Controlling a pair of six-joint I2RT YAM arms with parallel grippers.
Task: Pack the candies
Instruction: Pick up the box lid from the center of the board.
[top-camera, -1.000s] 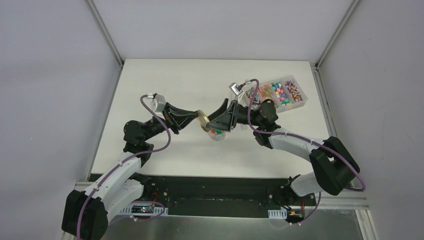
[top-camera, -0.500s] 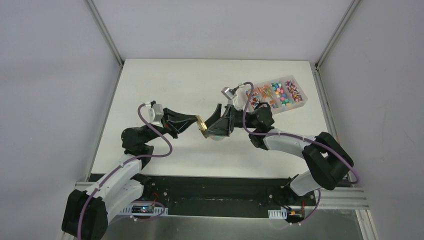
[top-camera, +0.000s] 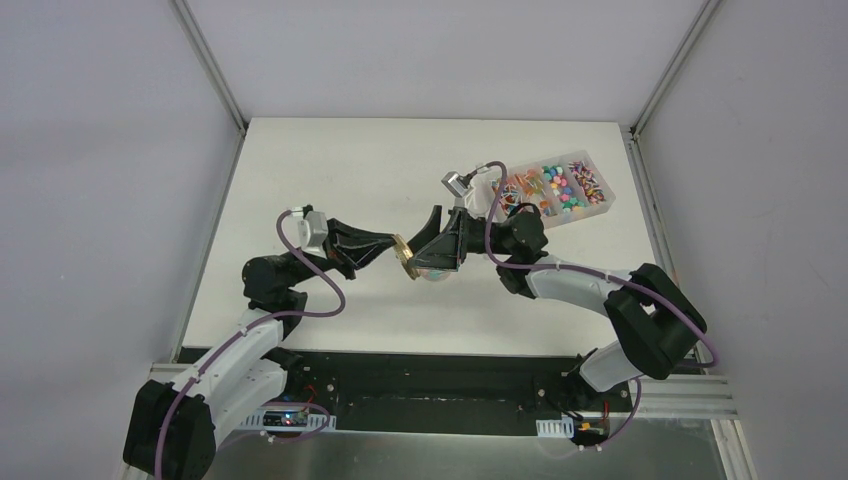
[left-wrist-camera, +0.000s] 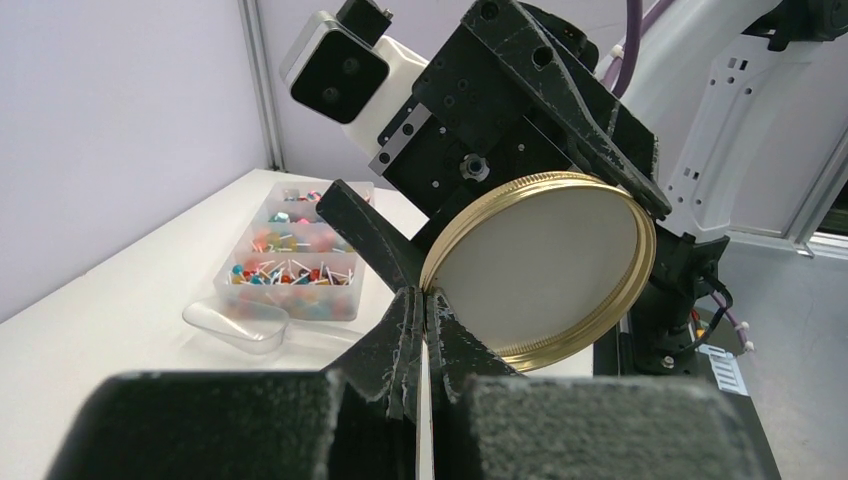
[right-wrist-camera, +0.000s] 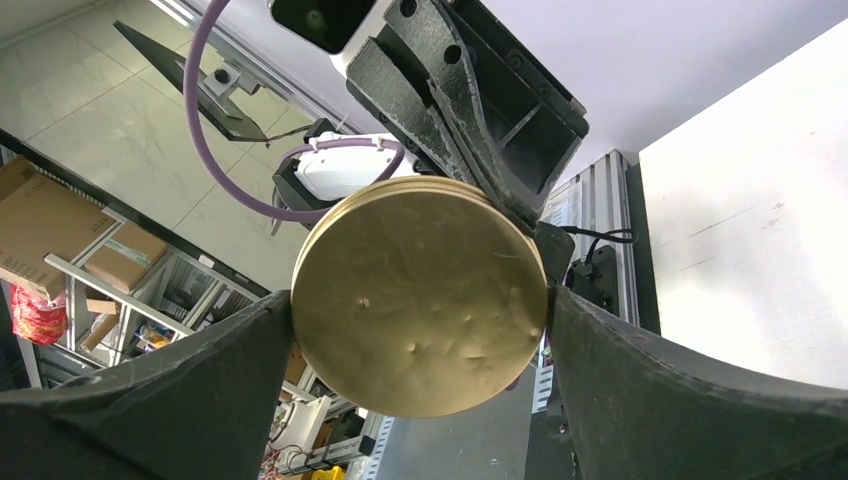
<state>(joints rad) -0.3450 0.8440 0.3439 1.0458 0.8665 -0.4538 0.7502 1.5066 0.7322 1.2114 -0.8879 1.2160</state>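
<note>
The candies (top-camera: 556, 187) are tiny multicoloured sweets in a clear compartment box at the back right, and they also show in the left wrist view (left-wrist-camera: 288, 262). A round gold lid (top-camera: 406, 254) hangs above the table's middle between both grippers. My left gripper (top-camera: 398, 247) is shut on the lid's rim (left-wrist-camera: 545, 270), with its pale inner side facing that wrist camera. My right gripper (top-camera: 426, 243) faces the lid's gold top (right-wrist-camera: 420, 310), and its fingers (right-wrist-camera: 200, 370) touch the rim on both sides. A glass jar (top-camera: 438, 274) sits mostly hidden under the right gripper.
A clear plastic scoop (left-wrist-camera: 235, 325) lies on the white table (top-camera: 330, 170) just left of the candy box. The two arms meet nose to nose over the table's middle. Grey walls enclose the table on three sides.
My right gripper has shifted slightly and is still open around the lid. My left arm has drawn slightly back with the lid. The candy jar is now largely hidden from above.
</note>
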